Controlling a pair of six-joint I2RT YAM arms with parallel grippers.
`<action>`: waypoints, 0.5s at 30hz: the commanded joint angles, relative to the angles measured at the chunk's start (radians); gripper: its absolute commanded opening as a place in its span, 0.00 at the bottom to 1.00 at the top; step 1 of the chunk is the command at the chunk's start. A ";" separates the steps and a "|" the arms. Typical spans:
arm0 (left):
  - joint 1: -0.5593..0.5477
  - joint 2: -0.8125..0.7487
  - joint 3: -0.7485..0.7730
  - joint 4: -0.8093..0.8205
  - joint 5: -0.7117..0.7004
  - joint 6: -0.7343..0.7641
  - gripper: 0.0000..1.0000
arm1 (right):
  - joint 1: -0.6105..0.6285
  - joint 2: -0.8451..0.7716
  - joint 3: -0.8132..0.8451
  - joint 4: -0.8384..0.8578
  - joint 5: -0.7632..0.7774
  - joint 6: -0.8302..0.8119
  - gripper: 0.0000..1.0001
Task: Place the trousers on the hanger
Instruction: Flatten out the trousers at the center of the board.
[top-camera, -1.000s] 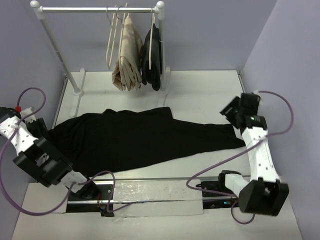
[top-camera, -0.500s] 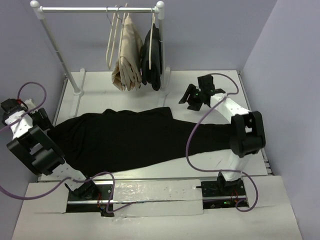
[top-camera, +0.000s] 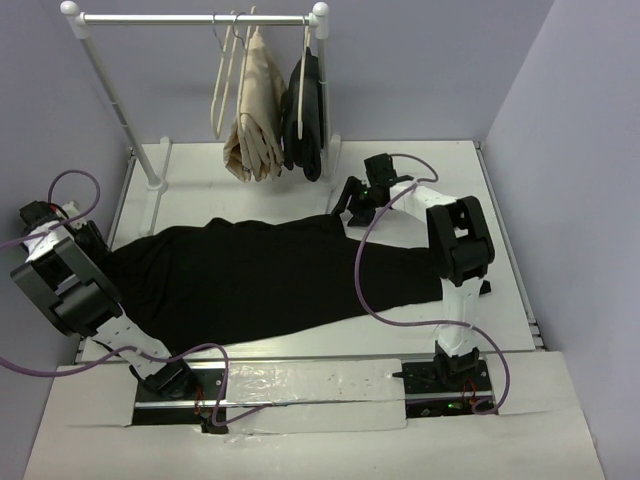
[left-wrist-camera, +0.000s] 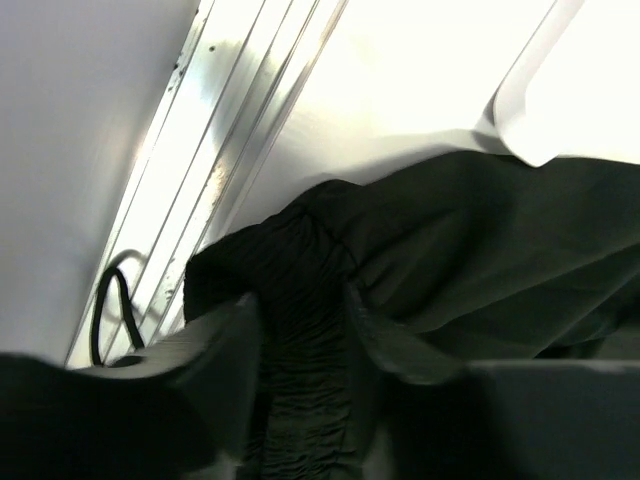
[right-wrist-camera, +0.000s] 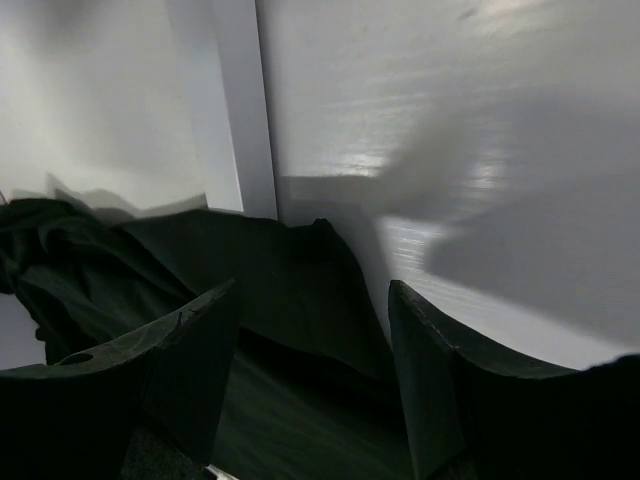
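While the black trousers (top-camera: 260, 280) lie flat before the clothes rail (top-camera: 195, 18), I am at the grasping step: the left gripper (left-wrist-camera: 300, 305) straddles their waistband (left-wrist-camera: 300, 250), grip uncertain; the right gripper (right-wrist-camera: 310, 340) gapes over their rail-side edge. Next, both must pinch, then lift toward the rail's empty hanger (top-camera: 220, 95).

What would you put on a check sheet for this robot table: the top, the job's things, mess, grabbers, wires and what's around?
Surface: white table, with clothing spread across it.
Job's things: black trousers lie flat; empty white hanger hangs on the rail.
Clutter: nothing seen.
Grippers: left gripper straddles the gathered waistband, grip unclear; right gripper is open over the trousers' far edge.
Cables: a purple cable crosses above the trousers.
Surroundings: the rail also holds beige trousers and a smaller black garment; lilac walls.
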 joint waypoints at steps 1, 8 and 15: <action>0.003 0.003 -0.003 0.103 0.032 -0.051 0.43 | 0.021 0.035 0.041 0.028 -0.050 0.020 0.68; 0.003 0.015 -0.020 0.107 0.044 -0.068 0.39 | 0.030 0.058 0.034 0.021 -0.056 0.014 0.67; 0.001 0.011 -0.027 0.100 0.095 -0.068 0.00 | 0.039 0.096 0.040 0.067 -0.061 0.047 0.30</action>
